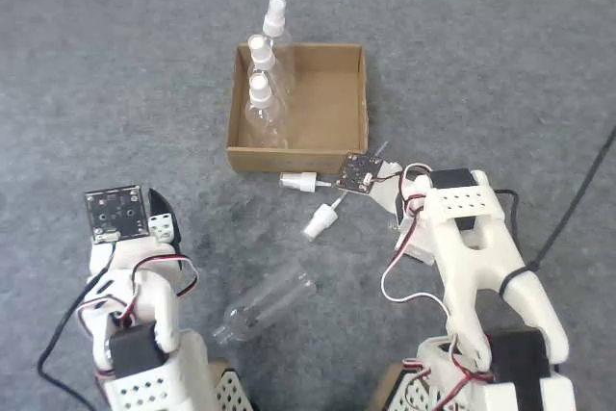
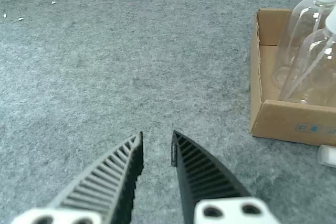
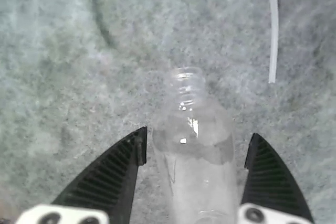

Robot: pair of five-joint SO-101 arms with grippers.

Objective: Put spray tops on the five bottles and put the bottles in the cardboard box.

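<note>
The right gripper (image 3: 200, 132) has its black fingers wide open, one on each side of a clear plastic bottle with no top (image 3: 194, 145). They do not touch it. The bottle's long side runs along the fingers. Its open neck points away from the gripper, over the grey fuzzy table cover (image 3: 63, 51).

Another clear topless bottle (image 1: 265, 303) lies slanted between the two arms. The left gripper (image 2: 157, 134) is open just a little and holds nothing.

Three clear bottles with white spray tops (image 1: 265, 113) stand up in a row in the brown cardboard box (image 1: 289, 158). Two loose white spray tops (image 1: 298, 181) lie just in front of it.
</note>
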